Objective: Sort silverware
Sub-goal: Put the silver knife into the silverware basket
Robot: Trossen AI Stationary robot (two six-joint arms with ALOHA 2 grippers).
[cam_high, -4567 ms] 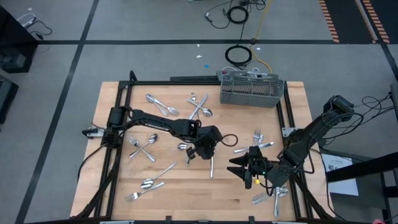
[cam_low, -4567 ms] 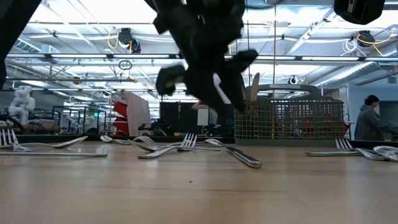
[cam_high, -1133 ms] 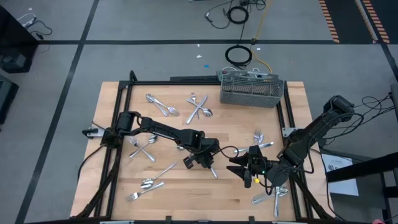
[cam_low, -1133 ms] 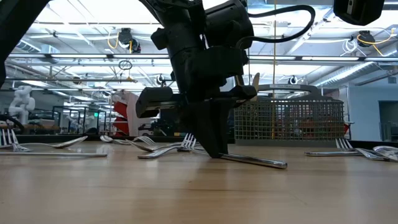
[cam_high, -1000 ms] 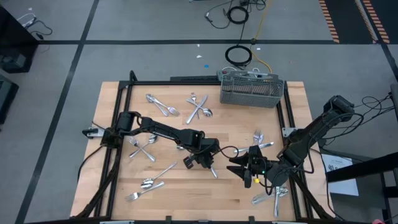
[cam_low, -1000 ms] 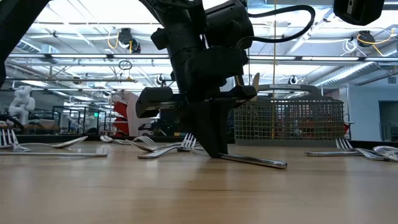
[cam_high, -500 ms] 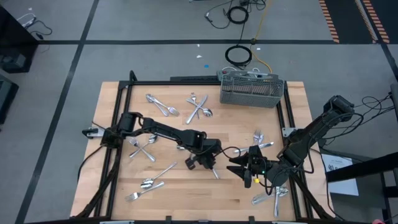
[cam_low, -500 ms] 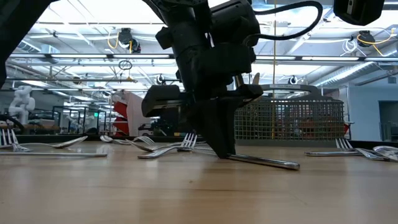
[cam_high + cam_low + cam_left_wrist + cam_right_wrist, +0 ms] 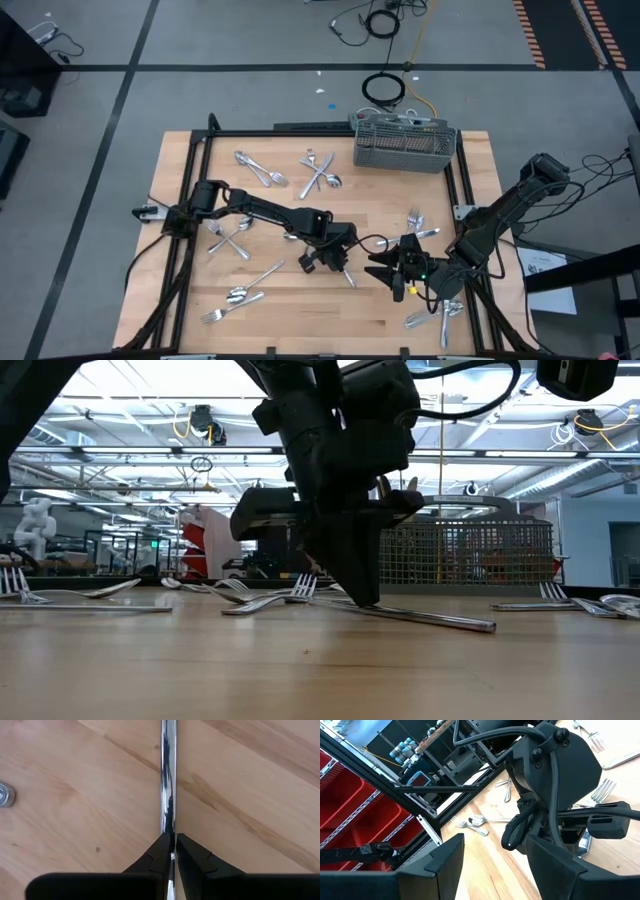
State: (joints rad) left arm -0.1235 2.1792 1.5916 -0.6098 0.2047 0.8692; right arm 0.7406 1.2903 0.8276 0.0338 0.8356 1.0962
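Note:
My left gripper [image 9: 338, 262] stands at the table's middle, pointing steeply down and shut on a slim silver piece of silverware [image 9: 349, 279]. In the low view that piece [image 9: 430, 619] runs low from the fingers toward the right. My right gripper [image 9: 386, 270] hovers open just right of it with nothing between its fingers [image 9: 446, 865]. More silverware lies flat in loose groups: far left [image 9: 258, 168], far middle [image 9: 320, 173], left [image 9: 230, 237], near left [image 9: 240, 292], right [image 9: 420, 224] and near right [image 9: 436, 318]. The grey mesh caddy [image 9: 404, 144] stands at the far edge. My left gripper pinches the piece's slim shiny shaft [image 9: 168, 822] between its two fingertips [image 9: 161, 851]. The fingers come from above, slanting steeply down, and lie across the shaft. The piece stays low and nearly level, its free end [image 9: 488, 626] at the tabletop.
A black frame rail [image 9: 330, 132] runs along the table's far side and down both sides. Bare wood [image 9: 310, 310] lies along the near middle. Beyond the table the low view shows a workshop with red shelving [image 9: 210, 540].
My left gripper, still shut on the piece, has gone a little toward the table's right and near edges. The piece has slid along with it; its free end now reaches farther right in the low view. My right arm has kept still.

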